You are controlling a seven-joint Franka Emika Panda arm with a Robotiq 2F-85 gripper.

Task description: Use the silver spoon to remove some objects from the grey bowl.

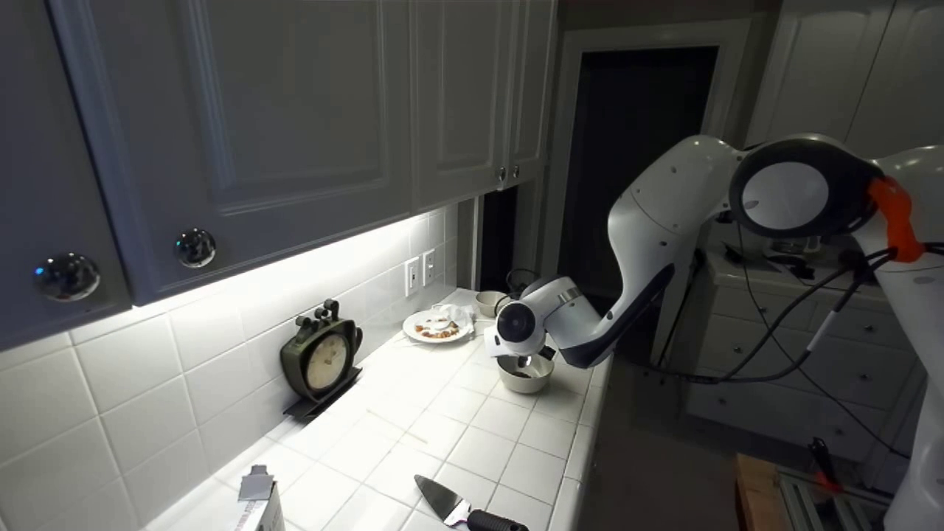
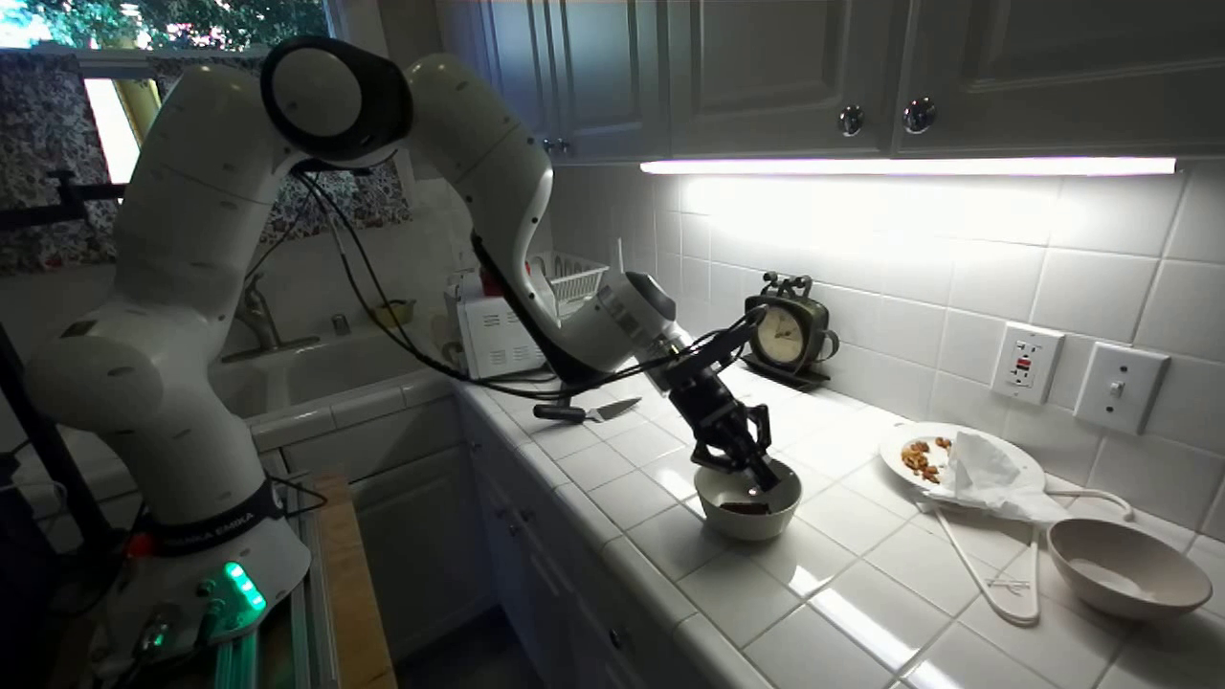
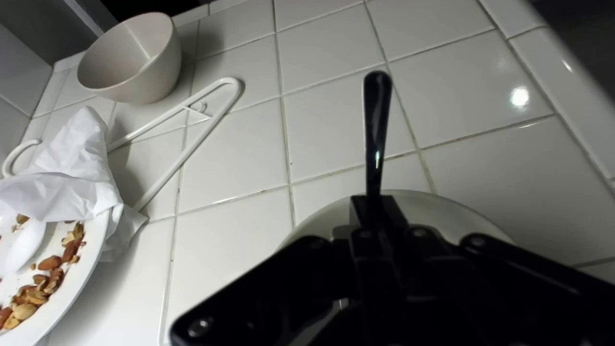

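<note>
Wrist view: the silver spoon is pinched by the gripper, its jaws closed on the handle, which is seen projecting from between them; the scoop end cannot be made out. In an exterior view, the gripper is positioned directly over the grey bowl, in which dark contents are visible. Farther out, nuts are spread on a white plate, partly covered by crumpled paper.

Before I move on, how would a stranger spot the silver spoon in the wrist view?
Start at the tiled counter, then drop to the black tool. Clamped in it, the silver spoon points up the picture. Unlike the white hanger at left, it is one slim, dark-looking strip.
</note>
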